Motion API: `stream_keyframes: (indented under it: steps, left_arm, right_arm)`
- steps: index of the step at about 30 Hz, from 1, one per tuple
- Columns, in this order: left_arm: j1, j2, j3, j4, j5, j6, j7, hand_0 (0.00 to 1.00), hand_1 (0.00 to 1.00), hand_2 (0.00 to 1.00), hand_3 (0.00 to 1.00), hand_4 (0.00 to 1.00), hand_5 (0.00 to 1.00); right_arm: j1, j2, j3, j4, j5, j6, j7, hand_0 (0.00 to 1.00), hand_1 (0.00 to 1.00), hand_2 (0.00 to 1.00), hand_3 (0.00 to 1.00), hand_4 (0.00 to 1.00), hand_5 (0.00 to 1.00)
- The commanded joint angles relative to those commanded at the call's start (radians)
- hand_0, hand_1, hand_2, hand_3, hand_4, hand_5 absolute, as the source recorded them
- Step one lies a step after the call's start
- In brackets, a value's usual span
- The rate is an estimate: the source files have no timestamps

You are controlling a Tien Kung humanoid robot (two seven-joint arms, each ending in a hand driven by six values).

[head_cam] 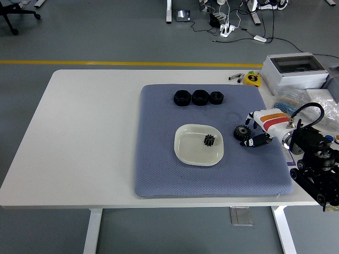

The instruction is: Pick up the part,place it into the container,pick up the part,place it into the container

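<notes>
A black gear (pixel 241 132) lies flat on the blue-grey mat (pixel 159 169), just right of a white dish (pixel 183 152). A smaller black gear (pixel 209 140) lies inside the dish. My right hand (pixel 256 135), white with an orange and red band, comes in from the right. It sits right beside the gear's right edge with its fingers (pixel 258 141) loosely spread and holding nothing. I cannot tell whether the fingertips touch the gear. The left arm is out of view.
Three black ring-shaped parts (pixel 199 97) stand in a row at the mat's far edge. A grey box (pixel 295 71), a yellow tape measure (pixel 252 78) and plastic bags (pixel 318 106) crowd the table's right side. The mat's near edge lies below the dish.
</notes>
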Motion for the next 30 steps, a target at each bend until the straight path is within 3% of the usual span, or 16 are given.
stream_keyframes:
  steps: [13,18,19,25,26,30]
  left_arm:
    - [-0.003,-0.001,-0.001,-0.001,0.007,-0.002,0.002,0.698,0.707,0.742,0.644,0.669,0.657]
    - [-0.005,-0.001,-0.001,-0.002,0.008,-0.002,0.003,0.699,0.707,0.742,0.644,0.669,0.657]
    - [-0.006,-0.001,-0.001,-0.002,0.008,-0.002,0.003,0.699,0.705,0.743,0.644,0.669,0.657]
    - [-0.006,-0.002,-0.003,-0.002,0.012,-0.002,0.004,0.699,0.705,0.743,0.644,0.669,0.657]
    - [-0.005,-0.002,-0.003,-0.002,0.013,-0.003,0.004,0.698,0.706,0.742,0.645,0.669,0.657]
    - [-0.005,-0.001,-0.003,-0.002,0.013,-0.003,0.004,0.698,0.706,0.742,0.645,0.669,0.657]
  right_arm:
    - [0.007,0.029,-0.044,-0.044,0.112,-0.051,-0.003,0.276,0.366,0.504,0.593,0.976,0.52]
    - [0.007,0.037,-0.055,-0.06,0.134,-0.064,0.0,0.241,0.332,0.479,0.567,0.962,0.532]
    - [0.007,0.038,-0.057,-0.062,0.138,-0.068,0.001,0.172,0.262,0.403,0.527,0.921,0.533]
    - [0.004,0.04,-0.065,-0.065,0.153,-0.091,0.01,0.172,0.262,0.403,0.527,0.921,0.533]
    - [0.003,0.039,-0.067,-0.064,0.157,-0.097,0.012,0.124,0.208,0.342,0.505,0.846,0.536]
    - [0.0,0.038,-0.07,-0.062,0.168,-0.106,0.024,0.124,0.208,0.342,0.505,0.846,0.536]
